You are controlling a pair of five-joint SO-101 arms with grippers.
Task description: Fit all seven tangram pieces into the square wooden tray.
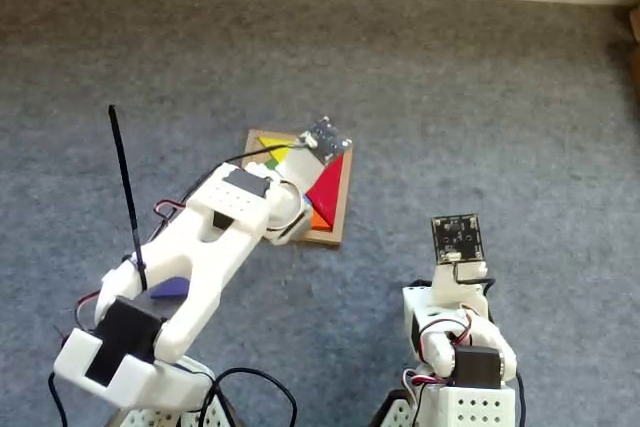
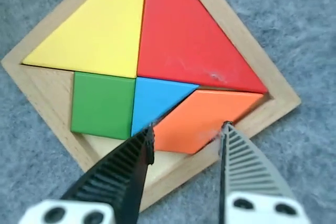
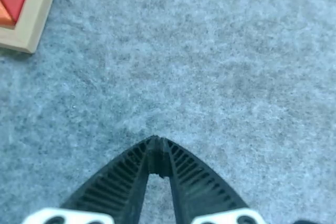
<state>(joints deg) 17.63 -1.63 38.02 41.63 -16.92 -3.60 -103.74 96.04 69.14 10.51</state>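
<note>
A purple piece (image 1: 170, 287) lies on the carpeted surface (image 1: 450, 97) at 8 o'clock of the square wooden tray (image 2: 260, 61). The left hand (image 2: 188, 129) hangs released over the tray's orange parallelogram (image 2: 205, 111) (beside it sit the yellow triangle (image 2: 100, 30), red triangle (image 2: 184, 35), green square (image 2: 102, 103) and blue triangle (image 2: 155, 100)). At 4 o'clock of the tray, the right hand (image 3: 157, 141) is clenched, empty.

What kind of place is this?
Probably a robotics test bench: left arm and right arm side by side, a grey carpet-like surface, and a wooden tray holding tangram pieces.
</note>
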